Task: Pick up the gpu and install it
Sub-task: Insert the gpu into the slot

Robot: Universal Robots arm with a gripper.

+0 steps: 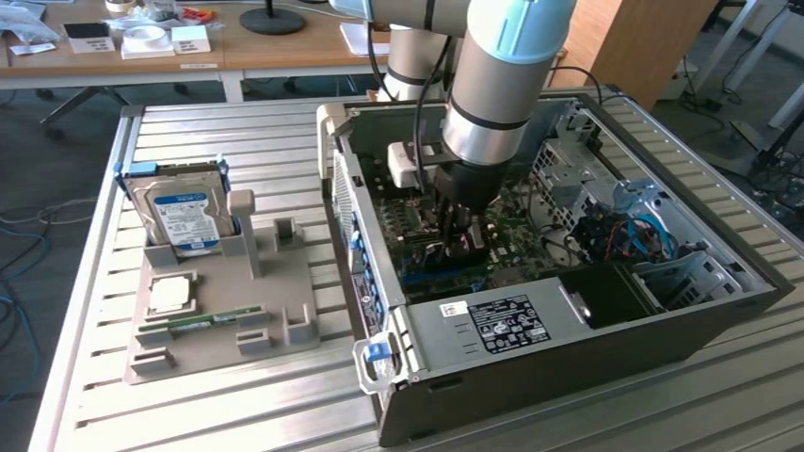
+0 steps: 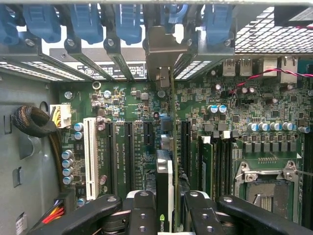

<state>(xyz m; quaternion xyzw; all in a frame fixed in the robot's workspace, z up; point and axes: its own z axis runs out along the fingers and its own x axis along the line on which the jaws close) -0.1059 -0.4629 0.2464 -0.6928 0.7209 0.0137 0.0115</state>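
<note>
The black gripper (image 2: 165,215) pinches the thin flat gpu (image 2: 165,181) edge-on between its fingers, black cooler on one face, tan board on the other. The card's long axis runs straight away from the gripper, along the black slots of the green motherboard (image 2: 137,112), toward the grey rear bracket (image 2: 164,46) of the open computer case (image 1: 528,377).

The gpu (image 2: 165,186) stands on edge inside the open computer case (image 1: 553,358), seen edge-on in the wrist view as a thin black card with a green logo near its lower end. It runs toward 12 o'clock, its metal bracket (image 2: 164,54) up against the rear slot covers, directly over a motherboard (image 2: 132,112) slot.
</note>
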